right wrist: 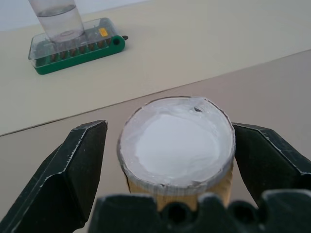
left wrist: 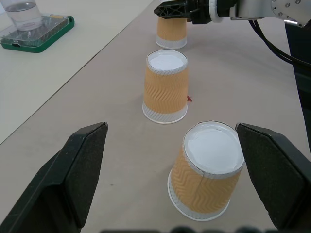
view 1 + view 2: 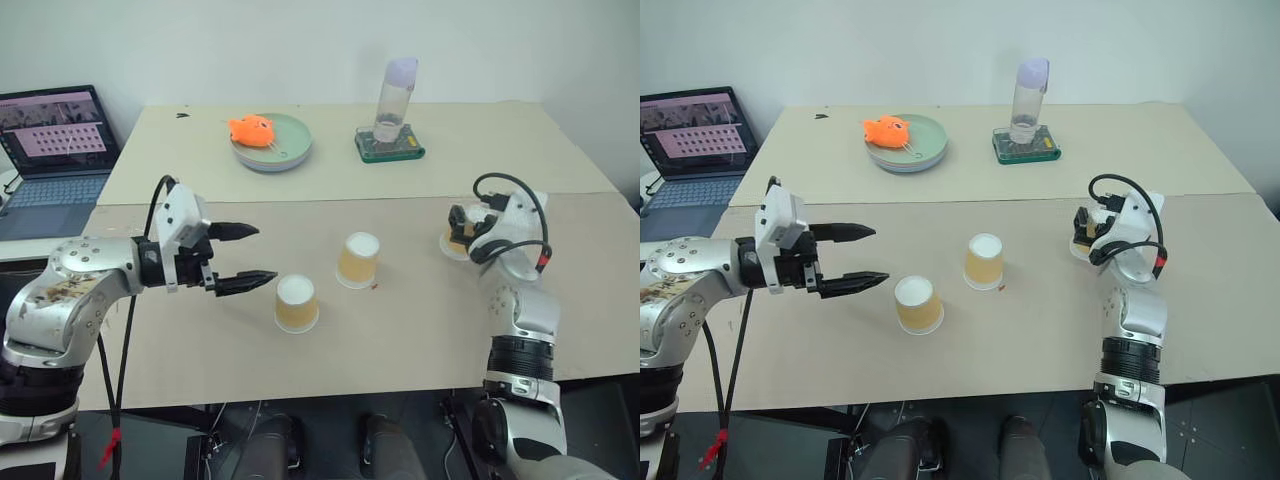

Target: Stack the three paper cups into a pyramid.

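Three paper cups stand upside down on the tan table, white bases up. The nearest cup sits just right of my left gripper, which is open and hangs level with its black fingers pointing at the cup. In the left wrist view this cup lies between the fingers, close to one finger. The middle cup stands a little farther right. The third cup stands between the fingers of my open right gripper, whose jaws flank its sides; from the head it is mostly hidden.
At the back are a green plate with an orange toy fish and a clear bottle on a green-edged case. A laptop sits off the table's left. The table's front edge runs close below the cups.
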{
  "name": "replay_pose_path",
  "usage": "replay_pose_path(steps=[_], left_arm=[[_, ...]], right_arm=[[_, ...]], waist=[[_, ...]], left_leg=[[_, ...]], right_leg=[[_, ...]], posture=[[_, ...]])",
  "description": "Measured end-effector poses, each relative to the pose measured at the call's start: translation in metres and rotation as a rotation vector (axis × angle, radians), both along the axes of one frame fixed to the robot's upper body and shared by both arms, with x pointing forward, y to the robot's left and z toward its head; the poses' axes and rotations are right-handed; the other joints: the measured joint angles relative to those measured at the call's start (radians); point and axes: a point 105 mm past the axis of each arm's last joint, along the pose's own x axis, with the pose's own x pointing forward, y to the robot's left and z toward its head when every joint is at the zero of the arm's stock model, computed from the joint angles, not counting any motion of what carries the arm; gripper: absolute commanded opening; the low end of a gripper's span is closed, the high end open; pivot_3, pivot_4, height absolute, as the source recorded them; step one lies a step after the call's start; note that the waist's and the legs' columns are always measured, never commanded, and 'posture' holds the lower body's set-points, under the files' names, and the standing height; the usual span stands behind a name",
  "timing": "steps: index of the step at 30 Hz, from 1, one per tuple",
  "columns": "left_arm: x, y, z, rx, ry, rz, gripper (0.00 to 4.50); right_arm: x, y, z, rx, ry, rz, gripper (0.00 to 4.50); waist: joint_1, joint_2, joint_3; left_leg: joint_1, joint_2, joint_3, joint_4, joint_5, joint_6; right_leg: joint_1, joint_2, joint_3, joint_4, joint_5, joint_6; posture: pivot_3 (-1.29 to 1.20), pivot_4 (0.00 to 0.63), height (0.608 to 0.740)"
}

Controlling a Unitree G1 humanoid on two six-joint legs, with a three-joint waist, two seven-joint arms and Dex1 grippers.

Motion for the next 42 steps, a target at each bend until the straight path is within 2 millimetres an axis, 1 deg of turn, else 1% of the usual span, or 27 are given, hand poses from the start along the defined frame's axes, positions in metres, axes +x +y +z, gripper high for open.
replay_pose_path(steps=[6,7,8,9,11,12,14,20,25,28,30,31,33,35,39,41,42], left_arm=[[0.001,0.0,0.0,-0.001,-0.003,0.007,4.5],[0.001,0.0,0.0,-0.001,-0.003,0.008,4.5],[0.001,0.0,0.0,-0.001,-0.003,0.008,4.5],[0.001,0.001,0.0,-0.001,-0.003,0.009,4.5],[0.001,0.001,0.0,-0.001,-0.004,0.01,4.5],[0.001,0.001,0.0,-0.001,-0.004,0.01,4.5],[0.001,0.001,0.0,-0.001,-0.004,0.011,4.5],[0.001,0.001,0.0,-0.001,-0.005,0.013,4.5],[0.0,-0.001,0.002,0.002,-0.015,0.01,4.5],[0.0,-0.001,0.001,0.002,-0.016,0.013,4.5],[0.0,0.0,-0.001,0.001,-0.01,0.02,4.5],[0.0,0.0,-0.001,0.001,-0.008,0.022,4.5],[0.0,0.0,-0.001,0.001,-0.008,0.022,4.5],[-0.001,0.0,-0.001,0.0,-0.008,0.022,4.5],[-0.001,-0.001,-0.001,0.0,-0.009,0.02,4.5],[-0.001,-0.001,-0.001,0.0,-0.01,0.02,4.5],[-0.001,-0.001,0.0,0.0,-0.011,0.019,4.5]], right_arm=[[0.0,-0.001,0.001,-0.01,-0.007,-0.003,4.49],[0.0,-0.001,0.001,-0.01,-0.006,-0.002,3.98],[0.001,0.0,0.001,-0.012,-0.006,-0.001,3.81],[0.001,0.001,0.001,-0.015,-0.006,0.002,3.39],[0.002,0.003,0.002,-0.022,-0.007,0.01,2.81],[0.002,0.005,0.002,-0.026,-0.007,0.016,2.64],[0.003,0.008,0.003,-0.038,-0.007,0.034,2.61],[0.003,0.01,0.009,-0.046,-0.028,0.055,2.61],[-0.004,0.018,0.04,-0.058,-0.103,0.203,2.61],[-0.016,0.026,0.06,-0.069,-0.13,0.369,2.61],[-0.025,0.029,0.068,-0.09,-0.134,0.475,2.61],[-0.027,0.03,0.069,-0.091,-0.133,0.503,2.61],[-0.034,0.038,0.064,-0.073,-0.122,0.598,2.61],[-0.039,0.047,0.054,-0.076,-0.09,0.673,2.61],[-0.054,0.076,0.026,-0.107,-0.003,0.882,2.61],[-0.06,0.093,0.017,-0.125,0.021,0.977,2.61],[-0.061,0.097,0.015,-0.135,0.027,1.002,2.61]], waist=[[-0.002,0.0,0.0],[-0.002,0.0,0.0],[-0.002,0.0,0.0],[-0.002,0.0,0.0],[-0.002,0.0,0.0],[-0.002,0.0,0.0],[-0.002,0.0,0.0],[-0.001,0.0,0.0],[0.001,0.0,0.0],[0.003,0.0,0.0],[0.004,0.0,0.0],[0.004,0.0,0.0],[0.004,0.0,0.0],[0.003,0.0,0.0],[0.004,0.0,0.0],[0.003,0.0,0.0],[0.004,0.0,0.0]], left_leg=[[0.0,0.0,0.0,0.0,0.0,0.0],[0.0,0.0,0.0,0.0,0.0,0.0],[0.0,0.0,0.0,0.0,0.0,0.0],[0.0,0.0,0.0,0.0,0.0,0.0],[0.0,0.0,0.0,0.0,0.0,0.0],[0.0,0.0,0.0,0.0,0.0,0.0],[0.0,0.0,0.0,0.0,0.0,0.0],[0.0,0.0,0.0,0.0,0.0,0.0],[0.0,0.0,0.0,0.0,-0.001,0.001],[0.0,0.0,0.0,0.0,-0.002,0.003],[0.0,0.001,0.0,0.0,-0.002,0.004],[0.0,0.001,0.0,0.0,-0.002,0.004],[0.0,0.001,0.0,0.001,-0.002,0.004],[0.0,0.001,0.0,0.001,-0.002,0.004],[0.0,0.001,0.0,0.001,-0.003,0.005],[0.0,0.001,0.0,0.001,-0.003,0.005],[0.0,0.001,0.0,0.002,-0.003,0.005]], right_leg=[[0.0,0.0,0.0,0.0,0.0,0.0],[0.0,0.0,0.0,0.0,0.0,0.0],[0.0,0.0,0.0,0.0,0.0,0.0],[0.0,0.0,0.0,0.0,0.0,0.0],[0.0,0.0,0.0,0.0,0.0,0.0],[0.0,0.0,0.0,0.0,0.0,0.0],[0.0,0.0,0.0,0.0,0.0,0.0],[0.0,0.0,0.0,0.0,0.0,0.0],[0.0,0.0,0.0,0.0,0.0,0.0],[0.0,0.0,0.0,0.0,0.0,0.0],[0.001,0.0,0.0,-0.001,0.0,0.0],[0.001,0.0,0.0,-0.001,0.0,0.0],[0.001,0.0,0.0,-0.001,0.0,0.0],[0.001,0.0,0.0,-0.001,0.0,0.0],[0.001,0.0,0.0,-0.001,0.0,0.0],[0.001,0.0,0.0,-0.001,0.0,0.0],[0.001,0.0,0.0,-0.001,0.0,0.0]], posture=[[0.0,0.15,0.74],[0.0,0.15,0.74],[0.0,0.15,0.74],[0.0,0.15,0.74],[0.0,0.15,0.74],[0.0,0.15,0.74],[0.0,0.15,0.74],[0.0,0.15,0.74],[0.0,0.15,0.74],[0.0,0.15,0.74],[0.0,0.15,0.74],[0.0,0.15,0.74],[0.0,0.15,0.74],[0.0,0.15,0.74],[0.0,0.15,0.74],[0.0,0.15,0.74],[0.0,0.15,0.74]])
